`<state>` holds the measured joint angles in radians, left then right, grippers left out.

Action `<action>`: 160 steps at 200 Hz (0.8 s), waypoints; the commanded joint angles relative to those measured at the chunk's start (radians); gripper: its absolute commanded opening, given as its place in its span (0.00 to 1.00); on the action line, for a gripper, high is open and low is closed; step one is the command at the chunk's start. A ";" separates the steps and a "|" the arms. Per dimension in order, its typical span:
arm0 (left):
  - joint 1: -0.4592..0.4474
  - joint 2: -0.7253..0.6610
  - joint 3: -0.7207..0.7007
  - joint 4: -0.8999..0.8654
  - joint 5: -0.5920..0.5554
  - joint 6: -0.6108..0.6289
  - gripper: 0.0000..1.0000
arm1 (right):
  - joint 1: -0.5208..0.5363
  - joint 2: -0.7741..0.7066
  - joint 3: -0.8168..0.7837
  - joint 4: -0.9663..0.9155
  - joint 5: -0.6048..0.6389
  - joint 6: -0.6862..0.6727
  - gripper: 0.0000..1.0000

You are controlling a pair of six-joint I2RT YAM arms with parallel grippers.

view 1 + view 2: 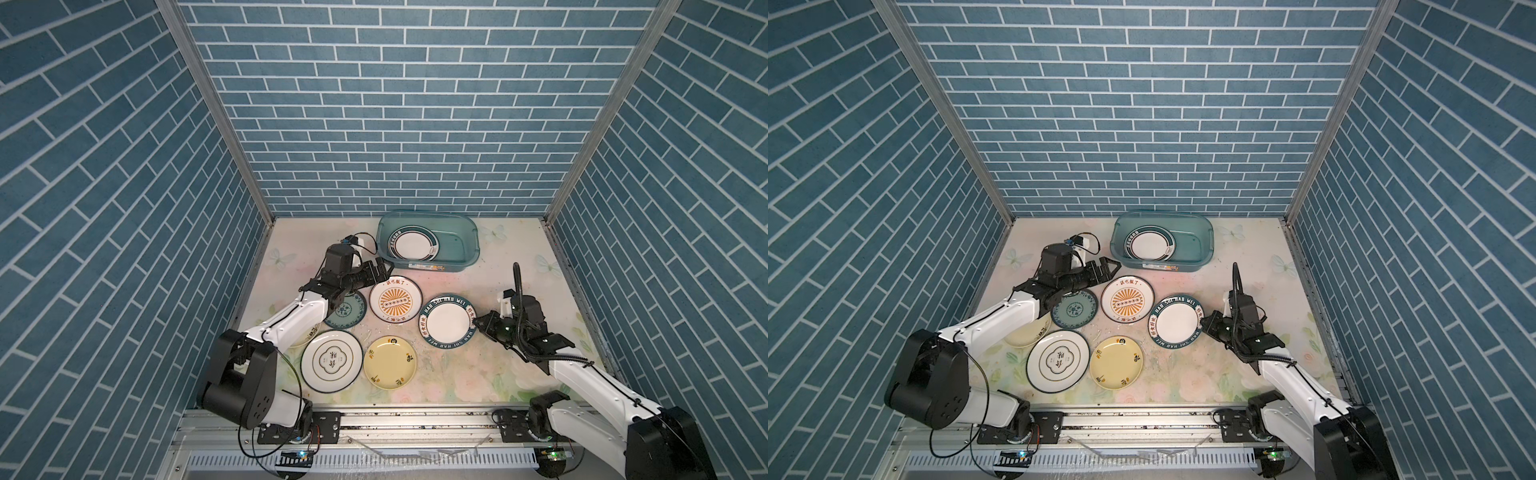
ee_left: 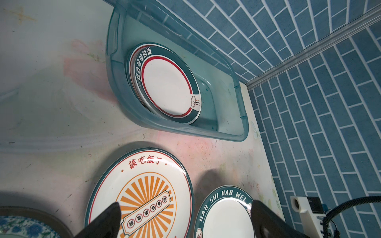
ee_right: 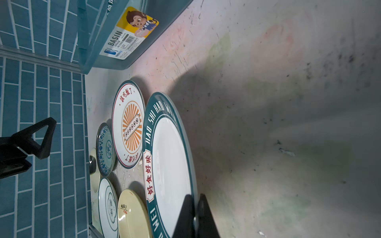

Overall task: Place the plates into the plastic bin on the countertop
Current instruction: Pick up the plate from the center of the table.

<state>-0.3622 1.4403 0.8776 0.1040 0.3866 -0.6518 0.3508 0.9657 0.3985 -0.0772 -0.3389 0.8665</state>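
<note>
The teal plastic bin point(image 1: 468, 253) stands at the back of the countertop point(image 1: 478, 374) with a small stack of plates inside, a teal-rimmed one on top. My right gripper point(image 3: 194, 198) is shut on the right rim of the white plate lettered HAO SHI HAO WEI point(image 1: 446, 322), which lies to the right. My left gripper point(image 2: 185, 208) hovers open and empty over the far edge of the orange sunburst plate point(image 1: 395, 300), just in front of the bin's left end. The teal floral plate point(image 1: 348, 311), a white plate point(image 1: 331, 361) and a pale yellow plate point(image 1: 390, 362) lie on the countertop.
A cream plate point(image 1: 1027, 334) lies partly under my left arm. Blue brick walls point(image 1: 395, 124) close in the back and both sides. A metal rail point(image 1: 415, 419) runs along the front edge. The bin's label point(image 3: 127, 35) faces the front.
</note>
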 commanded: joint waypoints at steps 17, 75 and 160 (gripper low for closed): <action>-0.002 0.012 -0.024 0.045 0.007 -0.007 1.00 | -0.015 -0.042 0.062 -0.057 0.009 0.005 0.00; -0.045 0.039 -0.077 0.215 0.026 -0.109 0.98 | -0.024 -0.012 0.090 0.043 -0.103 0.038 0.00; -0.144 0.136 -0.065 0.359 0.101 -0.216 0.69 | -0.027 0.059 0.135 0.178 -0.179 0.080 0.00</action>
<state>-0.4919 1.5547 0.8181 0.3729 0.4477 -0.8200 0.3283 1.0187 0.4858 0.0063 -0.4694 0.9012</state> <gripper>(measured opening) 0.709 0.076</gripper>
